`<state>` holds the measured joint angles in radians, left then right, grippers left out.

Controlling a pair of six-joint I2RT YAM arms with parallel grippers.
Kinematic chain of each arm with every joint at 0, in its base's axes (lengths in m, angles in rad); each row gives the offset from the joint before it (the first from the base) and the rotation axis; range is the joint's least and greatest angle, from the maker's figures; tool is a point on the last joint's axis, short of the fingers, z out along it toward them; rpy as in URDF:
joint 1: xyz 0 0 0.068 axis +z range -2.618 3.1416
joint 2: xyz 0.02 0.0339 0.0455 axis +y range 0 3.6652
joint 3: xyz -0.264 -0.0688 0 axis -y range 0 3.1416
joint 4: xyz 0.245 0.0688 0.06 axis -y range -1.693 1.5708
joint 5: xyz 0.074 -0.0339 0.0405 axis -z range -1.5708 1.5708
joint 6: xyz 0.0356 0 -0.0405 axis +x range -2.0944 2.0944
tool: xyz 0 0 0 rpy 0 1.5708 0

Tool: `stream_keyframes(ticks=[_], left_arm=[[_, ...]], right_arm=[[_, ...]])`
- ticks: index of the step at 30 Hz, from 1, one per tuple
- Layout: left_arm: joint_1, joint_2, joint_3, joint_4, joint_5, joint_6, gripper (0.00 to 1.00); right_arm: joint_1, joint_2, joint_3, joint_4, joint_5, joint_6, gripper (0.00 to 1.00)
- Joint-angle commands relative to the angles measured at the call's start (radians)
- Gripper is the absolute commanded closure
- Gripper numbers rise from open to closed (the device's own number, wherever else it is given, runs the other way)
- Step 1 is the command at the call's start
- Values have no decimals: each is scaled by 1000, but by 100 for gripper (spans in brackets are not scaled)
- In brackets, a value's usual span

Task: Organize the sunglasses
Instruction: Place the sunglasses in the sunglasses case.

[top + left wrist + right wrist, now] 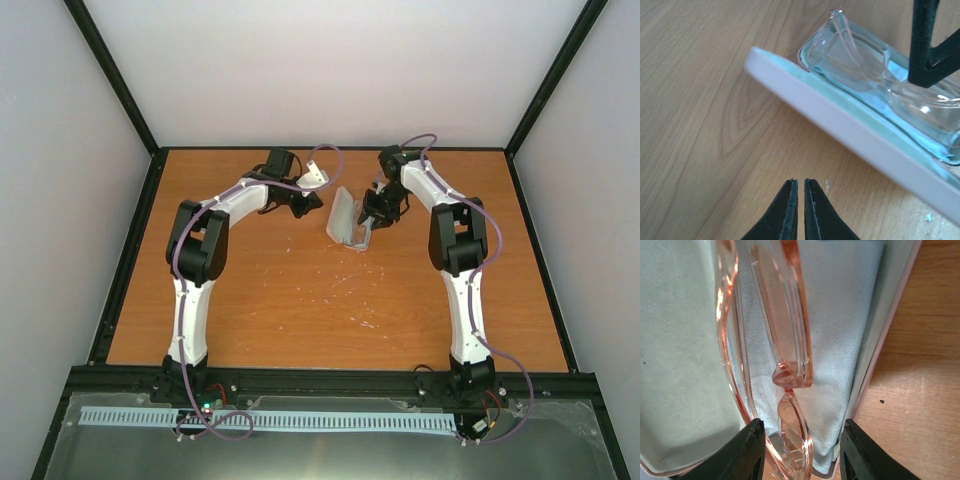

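Observation:
The sunglasses (790,340), thin and translucent amber, lie folded on a light blue cloth (840,315) inside the open pink case (348,222). My right gripper (802,424) is open just above them. Its two fingers straddle the frame, with a gap showing on each side. In the left wrist view the sunglasses (865,65) rest in the case tray. One right finger (925,45) stands over them, and the case's lid (840,125) stands tilted open in front. My left gripper (801,182) is shut and empty. It hovers over bare wood just short of the lid.
The wooden table (300,300) is bordered by a black frame (130,250) and white walls. Small white flecks (365,322) dot the wood near the middle. Both arms reach toward the table's far centre.

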<state>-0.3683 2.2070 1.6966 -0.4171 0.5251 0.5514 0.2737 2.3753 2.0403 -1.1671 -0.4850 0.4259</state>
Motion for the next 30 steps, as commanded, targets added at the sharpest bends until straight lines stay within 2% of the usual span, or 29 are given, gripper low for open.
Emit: stream_keyframes(ticks=[1, 30], left_arm=[[-40, -32, 1, 20, 41, -36, 92], [-67, -23, -1, 30, 34, -51, 92]], right_arm=[[-4, -48, -12, -7, 11, -15, 59], [-28, -85, -118, 32, 47, -25, 60]])
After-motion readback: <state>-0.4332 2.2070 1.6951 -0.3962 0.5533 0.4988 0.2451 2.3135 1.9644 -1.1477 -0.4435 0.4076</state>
